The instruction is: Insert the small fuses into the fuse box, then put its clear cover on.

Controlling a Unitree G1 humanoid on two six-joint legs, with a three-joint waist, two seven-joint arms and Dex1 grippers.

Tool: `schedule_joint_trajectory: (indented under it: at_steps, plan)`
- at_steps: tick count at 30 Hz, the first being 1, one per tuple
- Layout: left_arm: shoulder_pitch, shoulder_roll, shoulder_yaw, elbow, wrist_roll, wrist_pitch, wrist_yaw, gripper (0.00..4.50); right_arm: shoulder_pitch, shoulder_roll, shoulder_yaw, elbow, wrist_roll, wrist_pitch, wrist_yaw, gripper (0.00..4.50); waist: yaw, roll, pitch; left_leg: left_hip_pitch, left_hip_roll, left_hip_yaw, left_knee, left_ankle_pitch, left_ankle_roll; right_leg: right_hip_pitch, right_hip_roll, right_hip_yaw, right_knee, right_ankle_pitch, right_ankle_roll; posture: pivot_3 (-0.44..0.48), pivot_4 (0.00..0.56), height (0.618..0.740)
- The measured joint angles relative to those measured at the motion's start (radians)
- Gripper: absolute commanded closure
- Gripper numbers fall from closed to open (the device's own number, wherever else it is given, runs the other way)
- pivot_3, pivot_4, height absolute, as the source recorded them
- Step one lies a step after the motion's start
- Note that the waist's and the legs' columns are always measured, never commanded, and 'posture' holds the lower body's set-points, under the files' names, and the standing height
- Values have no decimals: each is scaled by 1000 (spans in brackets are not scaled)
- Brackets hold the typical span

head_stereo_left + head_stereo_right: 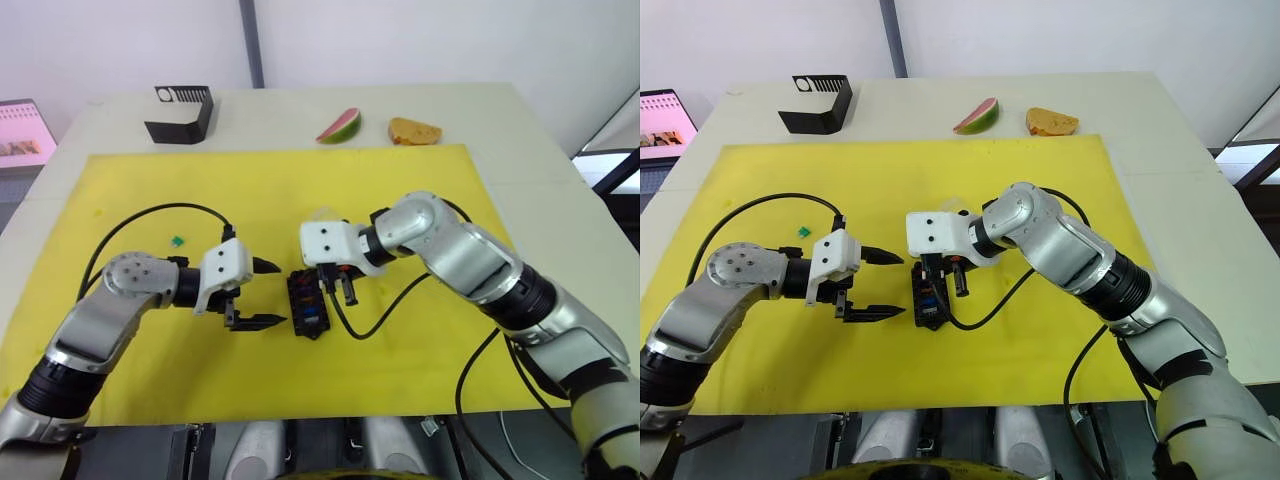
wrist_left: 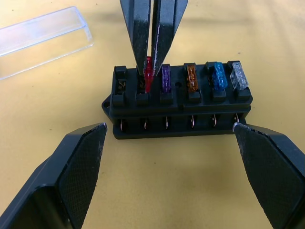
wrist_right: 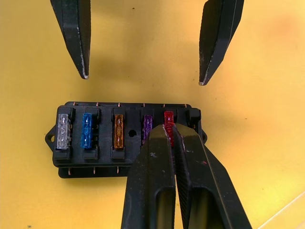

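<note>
Fuse box [image 2: 181, 102] takes a red fuse [image 2: 148, 74] pinched by right gripper [image 3: 170, 130]; left gripper [image 1: 262, 293] gapes alongside, likely bracing.

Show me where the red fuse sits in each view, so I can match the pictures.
Left eye view: too small to tell; hidden under the right gripper.
Right eye view: likewise.
Left wrist view: red fuse, pinched, second slot from the empty end.
Right wrist view: red fuse beside the purple fuse.
Shared landmark: the fuse box.
</note>
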Motion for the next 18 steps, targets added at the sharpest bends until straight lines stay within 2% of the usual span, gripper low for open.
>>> schedule_joint_trajectory:
  at_steps: [18]
  plan:
    - [-10, -8, 0, 0, 6, 0, -1, 24, -9, 11, -18, 1, 1, 38, 13, 4500, 0, 0, 0, 0, 0, 0, 0, 2, -3, 0, 0, 0, 0, 0, 0, 0, 150, 740]
